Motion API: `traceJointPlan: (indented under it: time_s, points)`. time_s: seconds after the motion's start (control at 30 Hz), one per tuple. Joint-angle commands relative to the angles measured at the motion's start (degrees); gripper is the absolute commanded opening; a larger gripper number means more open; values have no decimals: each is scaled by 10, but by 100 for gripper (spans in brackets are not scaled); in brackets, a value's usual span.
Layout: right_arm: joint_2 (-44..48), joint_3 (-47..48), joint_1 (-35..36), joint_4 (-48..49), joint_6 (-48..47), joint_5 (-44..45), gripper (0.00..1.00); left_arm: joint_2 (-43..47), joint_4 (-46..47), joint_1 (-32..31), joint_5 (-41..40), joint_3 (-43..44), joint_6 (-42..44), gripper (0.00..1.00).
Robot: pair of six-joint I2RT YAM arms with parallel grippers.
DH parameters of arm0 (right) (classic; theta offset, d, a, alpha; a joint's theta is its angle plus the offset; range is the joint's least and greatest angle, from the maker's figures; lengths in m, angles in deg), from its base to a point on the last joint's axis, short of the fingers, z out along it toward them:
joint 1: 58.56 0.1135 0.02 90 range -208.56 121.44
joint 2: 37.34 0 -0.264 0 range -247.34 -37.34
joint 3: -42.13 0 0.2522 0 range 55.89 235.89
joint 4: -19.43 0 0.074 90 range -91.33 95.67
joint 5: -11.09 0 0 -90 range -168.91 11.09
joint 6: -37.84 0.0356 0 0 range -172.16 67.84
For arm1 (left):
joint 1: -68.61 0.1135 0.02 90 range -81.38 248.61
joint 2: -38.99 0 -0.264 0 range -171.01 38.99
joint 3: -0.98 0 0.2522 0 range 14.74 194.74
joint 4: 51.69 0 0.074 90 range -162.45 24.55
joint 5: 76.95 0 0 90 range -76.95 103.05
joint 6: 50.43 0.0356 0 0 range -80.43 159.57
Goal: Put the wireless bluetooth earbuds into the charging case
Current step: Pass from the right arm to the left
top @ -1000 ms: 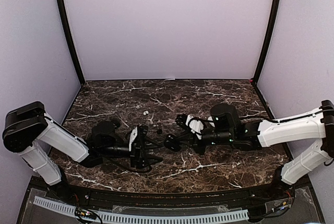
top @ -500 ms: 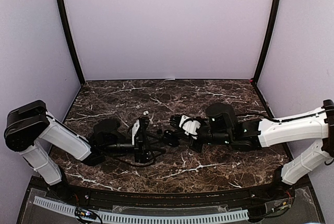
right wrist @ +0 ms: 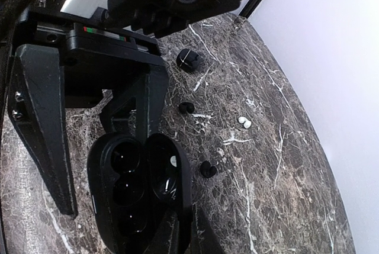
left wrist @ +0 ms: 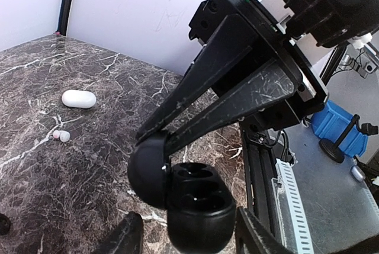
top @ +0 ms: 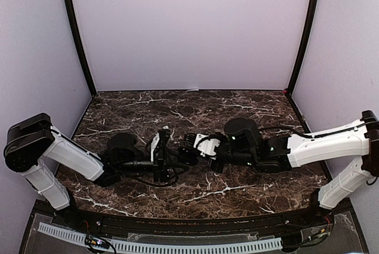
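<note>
A black charging case [left wrist: 198, 206] hangs open between the two arms, its three wells empty. My right gripper [right wrist: 177, 215] is shut on the case's lid [right wrist: 169, 174]; in the left wrist view its two long fingers [left wrist: 237, 97] meet at that lid. My left gripper [left wrist: 190, 233] stands open around the case base, one finger [left wrist: 253, 236] touching it and the other a little apart. Two black earbuds [right wrist: 207, 169] [right wrist: 186, 108] and a white pair [right wrist: 243, 122] lie on the marble. In the top view both grippers meet at the table's middle [top: 177, 152].
A white oval case [left wrist: 79, 98] lies shut on the marble beyond the white earbuds [left wrist: 60, 136]. A round black object [right wrist: 188, 60] sits farther off. The table's near edge and a cable rail [left wrist: 290, 195] run beside the case.
My right arm has carried the open black case leftward to the left gripper. The left gripper has shifted up and right, and now straddles the case base.
</note>
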Motion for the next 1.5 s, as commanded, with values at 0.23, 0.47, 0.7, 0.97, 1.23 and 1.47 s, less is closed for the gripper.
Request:
traceJointPlan:
  time_s: [0.23,0.47,0.7,0.97,1.23,1.47]
  points:
    - [-9,20,19,0,-17,37,8,26,-20,2,17,15,-4,55]
    - [-12,20,23,-2,-20,43,8,25,-28,3,24,20,3,45]
    - [-18,18,26,2,-21,44,14,23,-31,3,31,19,13,25]
    - [9,-12,26,28,-15,30,28,27,-24,4,34,8,26,21]
    - [41,-50,23,46,-9,-6,37,31,19,22,37,-18,17,21]
    - [35,-59,-1,104,99,-50,42,55,12,67,36,-35,-31,21]
